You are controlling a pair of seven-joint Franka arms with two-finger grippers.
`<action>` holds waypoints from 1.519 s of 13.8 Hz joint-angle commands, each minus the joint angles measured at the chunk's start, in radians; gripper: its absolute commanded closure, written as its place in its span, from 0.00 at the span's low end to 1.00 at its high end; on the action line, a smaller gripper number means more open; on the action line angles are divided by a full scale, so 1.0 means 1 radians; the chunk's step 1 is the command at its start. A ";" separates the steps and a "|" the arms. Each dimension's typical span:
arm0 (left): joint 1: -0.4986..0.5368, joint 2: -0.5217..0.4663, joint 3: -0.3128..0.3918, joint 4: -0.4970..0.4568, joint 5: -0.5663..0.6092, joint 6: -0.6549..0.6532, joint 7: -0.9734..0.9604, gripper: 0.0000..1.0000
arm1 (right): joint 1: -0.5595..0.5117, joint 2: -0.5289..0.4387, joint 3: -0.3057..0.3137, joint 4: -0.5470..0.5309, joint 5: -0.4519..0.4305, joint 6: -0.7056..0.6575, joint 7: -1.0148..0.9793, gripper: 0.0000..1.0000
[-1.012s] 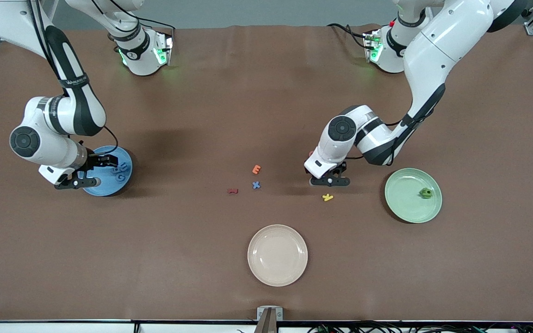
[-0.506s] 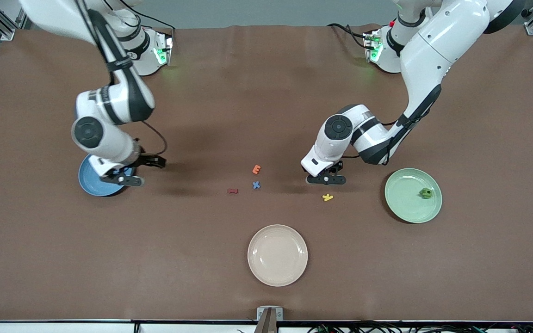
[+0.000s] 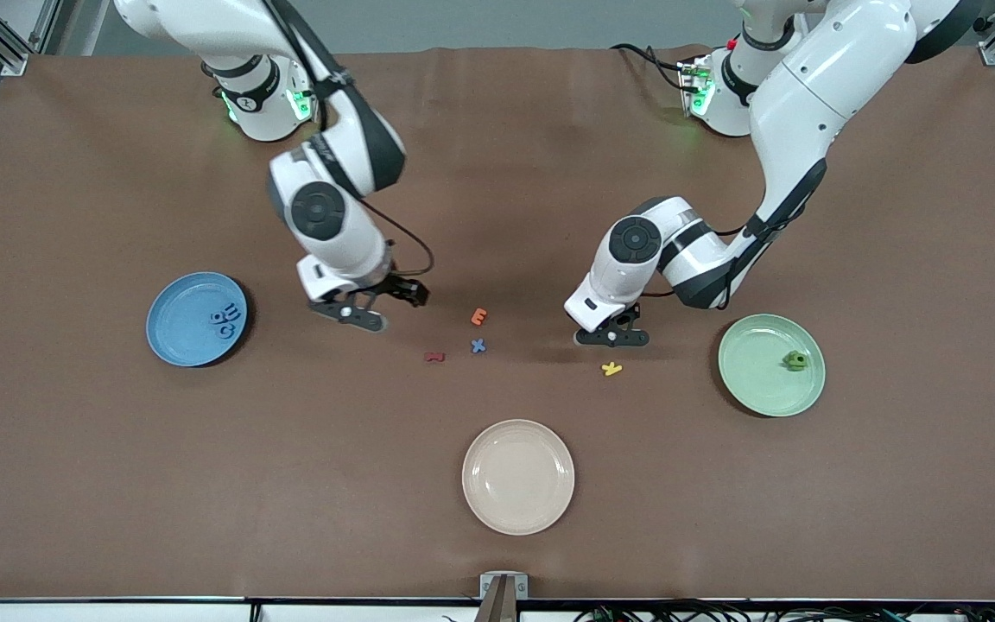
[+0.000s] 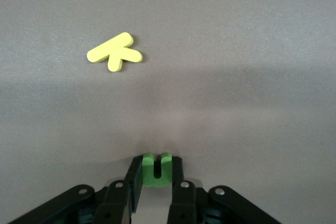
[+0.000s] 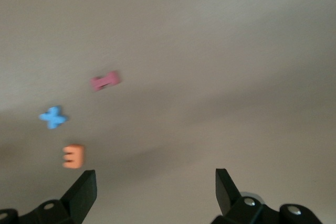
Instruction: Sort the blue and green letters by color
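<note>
My left gripper (image 3: 611, 337) is shut on an olive-green letter U (image 4: 156, 170), low over the table beside the yellow letter (image 3: 611, 369); its own view shows the gripper (image 4: 156, 176). A small cluster of green letters (image 3: 796, 360) lies on the green plate (image 3: 757, 389). Blue letters (image 3: 225, 320) lie on the blue plate (image 3: 174, 333). A blue X (image 3: 478, 345) lies at mid-table and shows in the right wrist view (image 5: 52, 117). My right gripper (image 3: 381, 307) is open and empty over the table between the blue plate and the X; its own view shows it too (image 5: 155, 187).
An orange E (image 3: 479, 316) and a dark red letter (image 3: 434, 356) lie next to the blue X. A beige plate (image 3: 518, 510) stands nearer the front camera. The yellow letter also shows in the left wrist view (image 4: 114, 56).
My right arm has swung from the blue plate toward the mid-table letters, uncovering the blue letters on the plate. My left gripper has barely moved.
</note>
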 commanded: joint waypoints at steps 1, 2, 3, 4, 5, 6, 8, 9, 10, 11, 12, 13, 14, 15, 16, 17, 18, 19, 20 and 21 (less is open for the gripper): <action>0.034 -0.036 -0.002 -0.006 0.022 -0.004 0.026 0.97 | 0.071 0.153 -0.016 0.166 0.000 0.004 0.123 0.00; 0.054 -0.056 -0.002 -0.006 0.022 -0.004 0.072 1.00 | 0.090 0.192 -0.017 0.205 -0.005 0.008 0.150 0.00; 0.076 -0.075 -0.002 -0.006 0.022 -0.004 0.144 1.00 | 0.096 0.220 -0.019 0.239 -0.005 0.011 0.176 0.00; 0.127 -0.090 -0.005 -0.006 0.022 -0.004 0.217 1.00 | 0.098 0.250 -0.019 0.280 -0.007 0.011 0.203 0.00; 0.159 -0.107 -0.008 -0.006 0.022 -0.009 0.271 1.00 | 0.098 0.273 -0.019 0.312 -0.010 0.010 0.222 0.00; 0.182 -0.122 -0.009 0.001 0.022 -0.042 0.333 1.00 | 0.098 0.289 -0.019 0.335 -0.031 0.008 0.222 0.00; 0.224 -0.144 -0.014 0.035 0.018 -0.131 0.434 1.00 | 0.096 0.312 -0.017 0.368 -0.103 0.007 0.210 0.00; 0.247 -0.153 -0.019 0.047 0.018 -0.167 0.477 1.00 | 0.096 0.313 -0.016 0.368 -0.128 0.008 0.194 0.00; 0.276 -0.158 -0.019 0.052 0.018 -0.181 0.526 1.00 | 0.093 0.318 -0.016 0.368 -0.134 0.008 0.144 0.00; 0.308 -0.158 -0.019 0.055 0.018 -0.182 0.569 1.00 | 0.090 0.321 -0.016 0.368 -0.132 0.010 0.095 0.00; 0.346 -0.158 -0.019 0.063 0.018 -0.182 0.617 1.00 | 0.091 0.333 -0.016 0.369 -0.134 0.013 0.066 0.00; 0.380 -0.158 -0.019 0.064 0.016 -0.184 0.678 1.00 | 0.095 0.352 -0.016 0.377 -0.134 0.034 0.032 0.00; 0.408 -0.156 -0.019 0.064 0.016 -0.184 0.724 1.00 | 0.098 0.367 -0.016 0.380 -0.134 0.062 0.009 0.00; 0.437 -0.155 -0.019 0.066 0.016 -0.182 0.762 1.00 | 0.099 0.384 -0.016 0.381 -0.134 0.088 -0.007 0.00; 0.469 -0.150 -0.019 0.064 0.018 -0.182 0.808 1.00 | 0.101 0.393 -0.016 0.382 -0.134 0.108 -0.025 0.00; 0.491 -0.147 -0.019 0.064 0.016 -0.182 0.845 1.00 | 0.102 0.402 -0.016 0.383 -0.135 0.122 -0.045 0.01; 0.508 -0.144 -0.017 0.061 0.016 -0.184 0.870 1.00 | 0.102 0.407 -0.016 0.391 -0.135 0.125 -0.071 0.02; 0.518 -0.144 -0.017 0.057 0.016 -0.184 0.882 1.00 | 0.105 0.413 -0.016 0.400 -0.135 0.125 -0.089 0.04; 0.538 -0.144 -0.017 0.052 0.016 -0.184 0.893 1.00 | 0.111 0.418 -0.016 0.411 -0.135 0.125 -0.099 0.05; 0.555 -0.144 -0.017 0.047 0.016 -0.182 0.905 1.00 | 0.116 0.424 -0.016 0.423 -0.137 0.125 -0.103 0.05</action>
